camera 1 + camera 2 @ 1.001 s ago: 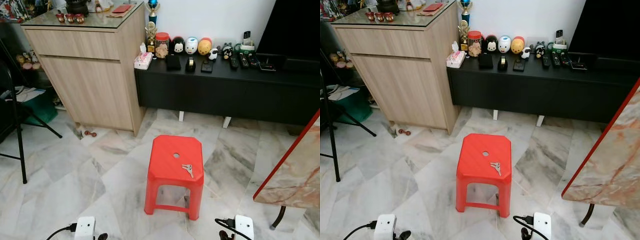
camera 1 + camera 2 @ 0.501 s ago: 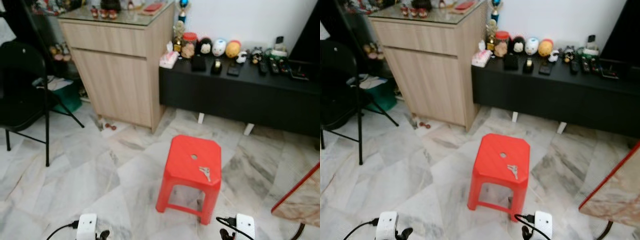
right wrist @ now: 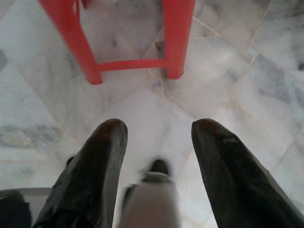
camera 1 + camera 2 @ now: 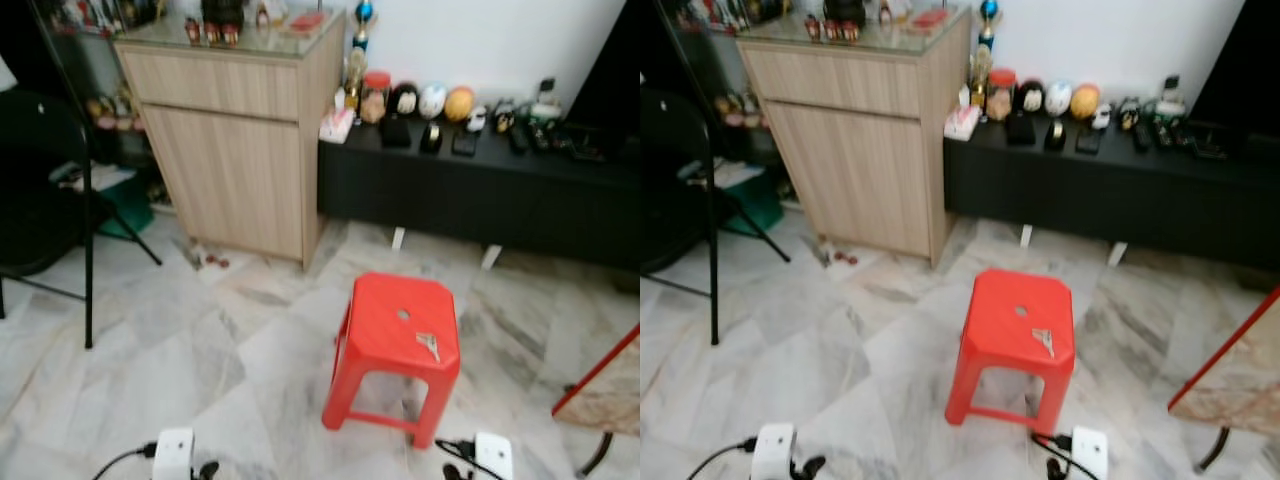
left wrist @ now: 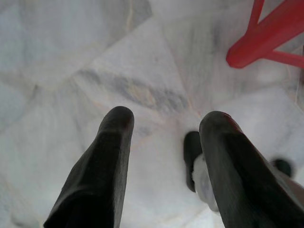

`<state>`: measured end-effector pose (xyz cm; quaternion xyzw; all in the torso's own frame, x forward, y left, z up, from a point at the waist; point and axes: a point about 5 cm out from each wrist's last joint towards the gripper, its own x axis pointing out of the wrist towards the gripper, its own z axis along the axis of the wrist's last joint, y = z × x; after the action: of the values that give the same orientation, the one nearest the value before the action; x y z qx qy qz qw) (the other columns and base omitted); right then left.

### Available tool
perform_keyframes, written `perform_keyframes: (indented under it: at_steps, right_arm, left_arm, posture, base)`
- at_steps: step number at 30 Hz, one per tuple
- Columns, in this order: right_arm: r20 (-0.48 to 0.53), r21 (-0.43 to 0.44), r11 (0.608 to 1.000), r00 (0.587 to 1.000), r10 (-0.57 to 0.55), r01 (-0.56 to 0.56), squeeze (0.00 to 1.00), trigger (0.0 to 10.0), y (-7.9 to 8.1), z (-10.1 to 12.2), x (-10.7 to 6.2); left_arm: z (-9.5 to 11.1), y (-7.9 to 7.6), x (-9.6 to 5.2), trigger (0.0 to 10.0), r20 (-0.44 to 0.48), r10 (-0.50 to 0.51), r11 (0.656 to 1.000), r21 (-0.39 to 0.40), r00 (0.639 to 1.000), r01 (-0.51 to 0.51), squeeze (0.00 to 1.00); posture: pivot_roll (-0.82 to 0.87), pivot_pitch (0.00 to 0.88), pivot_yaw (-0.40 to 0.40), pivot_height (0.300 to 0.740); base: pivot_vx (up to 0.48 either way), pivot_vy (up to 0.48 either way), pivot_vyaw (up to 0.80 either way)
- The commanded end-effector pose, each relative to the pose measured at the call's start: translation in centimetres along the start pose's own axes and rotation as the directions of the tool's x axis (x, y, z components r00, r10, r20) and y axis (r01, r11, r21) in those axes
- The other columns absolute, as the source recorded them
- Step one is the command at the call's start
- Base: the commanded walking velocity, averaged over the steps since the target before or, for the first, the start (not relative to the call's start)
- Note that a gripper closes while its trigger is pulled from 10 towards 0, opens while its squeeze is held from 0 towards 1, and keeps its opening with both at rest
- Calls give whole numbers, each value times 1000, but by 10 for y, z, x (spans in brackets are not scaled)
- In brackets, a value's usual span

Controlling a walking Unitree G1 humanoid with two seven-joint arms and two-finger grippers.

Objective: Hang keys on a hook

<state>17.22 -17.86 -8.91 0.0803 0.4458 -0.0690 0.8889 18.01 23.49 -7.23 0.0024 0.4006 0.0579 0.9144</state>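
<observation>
I have turned and stepped since a second ago: the whole head view has swung, so the stool [image 4: 393, 345] now sits right of centre and a black folding chair [image 4: 45, 190] has come in on my left, while the things themselves have not moved. That puts the keys [image 4: 428, 344] ahead of and above my right end effector [image 3: 154, 178], lying on the stool's seat near its right edge, just nearer to me than the seat hole, untouched. Both arms hang low over the marble floor [image 4: 180, 350]. The right end effector is released, fingers spread with nothing between them, and the stool's legs stand just ahead of it. The left end effector [image 5: 164, 166] is likewise released and empty, with one stool leg off to its far side. I judge the pickup has not begun, and I see no hook yet, so I will have to find one after the grasp. Beyond the stool stand a wooden cabinet [image 4: 235, 150] and a low black desk [image 4: 470, 190] crowded with small figures and remotes. A marble tabletop with a red edge [image 4: 600, 390] juts in close on my right, which could catch that arm.
</observation>
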Motion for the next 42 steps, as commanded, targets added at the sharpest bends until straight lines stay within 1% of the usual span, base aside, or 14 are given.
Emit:
perform_keyframes:
  at_steps: [1, 14, 29, 42]
  right_arm:
    - [2, -1, 1000, 1000, -26, 26, 0, 10000, -10, 0, -1]
    - [2, -4, 1000, 1000, -20, 20, 0, 10000, -7, 0, -1]
    - [0, -2, 1000, 1000, -19, 19, 0, 10000, -6, -2, -1]
    - [-2, -5, 1000, 1000, -14, 14, 0, 10000, -3, -2, -1]
  left_arm:
    - [-3, -4, 0, 10000, -7, -8, 1000, -12, 1000, 8, 0]
    - [-3, -6, 0, 10000, -6, -17, 1000, 4, 1000, 17, 0]
    - [-4, -7, -1, 10000, -1, -28, 999, 15, 1000, 28, 0]
    - [0, -9, 0, 10000, 14, -39, 999, 22, 999, 39, 0]
  posture:
    - [118, 34, -17, 740]
    - [121, 31, -17, 740]
    - [125, 0, -12, 740]
    - [117, 0, 2, 740]
  base:
    - [0, 251, 0]
    - [0, 0, 0]
    - [0, 0, 0]
    - [252, 0, 0]
